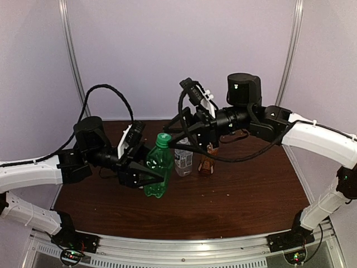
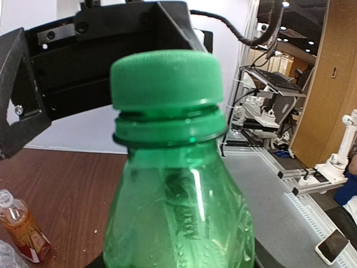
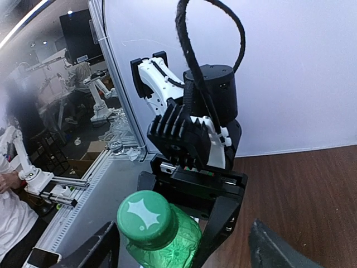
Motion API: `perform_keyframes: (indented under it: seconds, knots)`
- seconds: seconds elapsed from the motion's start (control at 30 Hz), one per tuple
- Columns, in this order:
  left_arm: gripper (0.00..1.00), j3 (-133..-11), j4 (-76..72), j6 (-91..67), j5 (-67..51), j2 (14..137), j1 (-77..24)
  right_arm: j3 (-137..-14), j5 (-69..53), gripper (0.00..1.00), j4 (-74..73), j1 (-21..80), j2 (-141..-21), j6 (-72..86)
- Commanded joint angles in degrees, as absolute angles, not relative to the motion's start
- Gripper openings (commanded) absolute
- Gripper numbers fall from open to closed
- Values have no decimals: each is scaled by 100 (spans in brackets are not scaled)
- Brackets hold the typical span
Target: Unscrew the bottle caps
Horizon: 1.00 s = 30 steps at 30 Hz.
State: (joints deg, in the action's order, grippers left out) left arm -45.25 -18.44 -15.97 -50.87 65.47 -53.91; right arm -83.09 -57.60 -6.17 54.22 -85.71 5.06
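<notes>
The green bottle [image 1: 158,170] hangs tilted above the table, and my left gripper [image 1: 149,174] is shut on its body. Its green cap [image 1: 163,139] sits on the neck and fills the left wrist view [image 2: 164,78]. My right gripper [image 3: 184,254] is open around the cap [image 3: 148,219], one finger on each side, neither touching it. The clear bottle [image 1: 183,161] and the amber bottle [image 1: 206,163] stand on the table just right of the green one, under the right arm. Their tops are too small or too hidden to tell whether caps are on.
The brown table [image 1: 234,195] ends at a metal rail along the near edge [image 1: 184,245]. White walls close in the back and sides. The amber bottle [image 2: 22,229] shows low at the left of the left wrist view.
</notes>
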Motion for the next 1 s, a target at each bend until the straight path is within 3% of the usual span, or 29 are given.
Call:
perform_keyframes:
  seconds: [0.0, 0.1, 0.43, 0.97]
  knots:
    - [11, -4856, -1486, -1054, -4063, 6479, -5395, -8183, -4774, 86, -366, 5407, -8108, 1319]
    - [11, -4972, -1253, -1013, -3477, 6549, -5396, -8021, -4134, 91, -173, 5451, -7907, 1713]
    - [10, -5160, -1177, -1233, -2070, 6756, -5476, -8534, -1344, 87, -929, 5989, -8172, 2077]
    - [9, -5231, -1194, -1302, -1861, 6917, -5554, -8561, -1070, 58, -901, 6073, -8455, 1908]
